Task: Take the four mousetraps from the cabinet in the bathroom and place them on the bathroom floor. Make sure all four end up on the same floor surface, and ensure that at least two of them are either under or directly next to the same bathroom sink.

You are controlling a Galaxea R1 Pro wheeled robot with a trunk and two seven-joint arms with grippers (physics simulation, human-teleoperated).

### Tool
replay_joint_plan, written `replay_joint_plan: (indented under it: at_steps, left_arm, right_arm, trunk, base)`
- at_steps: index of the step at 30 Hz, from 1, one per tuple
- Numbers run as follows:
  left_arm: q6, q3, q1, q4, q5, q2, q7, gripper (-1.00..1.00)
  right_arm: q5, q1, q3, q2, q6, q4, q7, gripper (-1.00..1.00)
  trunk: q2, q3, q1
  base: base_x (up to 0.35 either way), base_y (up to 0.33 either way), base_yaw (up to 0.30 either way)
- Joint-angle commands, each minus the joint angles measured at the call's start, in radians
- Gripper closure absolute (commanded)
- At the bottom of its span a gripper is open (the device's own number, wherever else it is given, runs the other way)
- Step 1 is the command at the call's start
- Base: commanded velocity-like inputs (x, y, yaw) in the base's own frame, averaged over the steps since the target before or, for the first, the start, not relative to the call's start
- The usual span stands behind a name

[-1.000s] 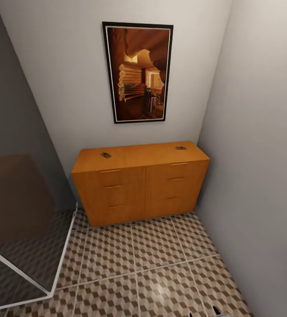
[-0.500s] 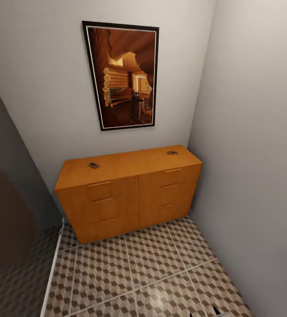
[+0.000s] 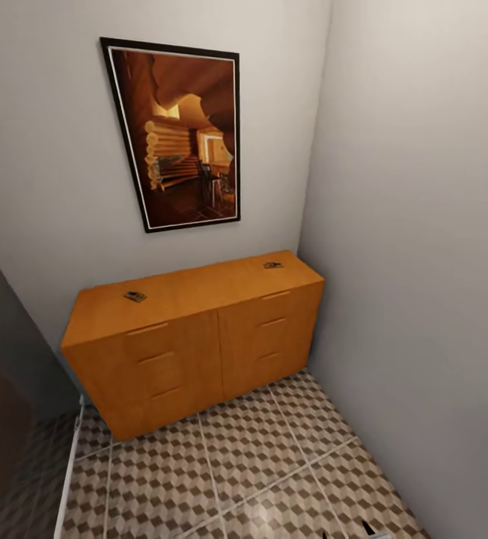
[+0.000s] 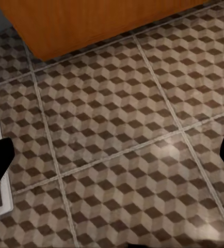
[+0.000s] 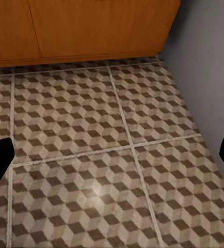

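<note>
The orange-brown cabinet (image 3: 191, 340) stands against the far wall in the head view, all its drawers closed. Two mousetraps lie on its top, one near the left end (image 3: 134, 296) and one near the right end (image 3: 272, 265). The cube-patterned bathroom floor (image 3: 274, 457) spreads in front of it. In the left wrist view my left gripper (image 4: 112, 155) hangs open over bare tiles, with the cabinet's base (image 4: 91, 23) just beyond. My right gripper (image 5: 112, 152) is open too, above the tiles by the cabinet's corner (image 5: 91, 31) at the wall.
A framed picture (image 3: 177, 135) hangs above the cabinet. A grey wall (image 3: 424, 262) closes the right side, right up against the cabinet. A dark glass panel with a white frame (image 3: 68, 479) borders the floor at the left.
The whole head view has shifted: cabinet and picture now sit further left and the glass panel has mostly left the frame. That is camera motion; the mousetraps stay in place on the cabinet.
</note>
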Motion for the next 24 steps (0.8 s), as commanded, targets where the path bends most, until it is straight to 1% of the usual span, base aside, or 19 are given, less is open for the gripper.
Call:
replay_joint_plan:
  at_steps: [1,10,20,24]
  left_arm:
    - [-0.005,-0.009,-0.001,0.003,0.004,0.0,0.004,-1.0]
    - [-0.005,-0.009,-0.002,0.003,0.004,0.0,0.004,-1.0]
    - [-0.005,-0.009,-0.002,0.003,0.003,0.0,0.004,-1.0]
    - [-0.005,-0.009,-0.002,0.003,0.003,0.0,0.004,-1.0]
  right_arm:
    - [-0.008,-0.001,0.009,0.0,-0.003,0.001,-0.003,-1.0]
    - [-0.008,-0.001,0.009,0.0,-0.003,0.001,-0.003,-1.0]
    - [-0.007,-0.001,0.009,0.0,-0.003,0.001,-0.003,-1.0]
    - [-0.008,-0.001,0.009,0.0,-0.003,0.001,-0.003,-1.0]
  trunk:
    - [-0.002,-0.001,0.001]
    - [-0.002,0.01,0.001]
    - [-0.002,0.021,0.001]
    - [-0.002,0.026,0.001]
  base:
    - [0.123,0.176,-0.221]
    - [0.139,0.229,-0.221]
    - [0.179,0.246,-0.22]
    - [0.182,0.168,-0.219]
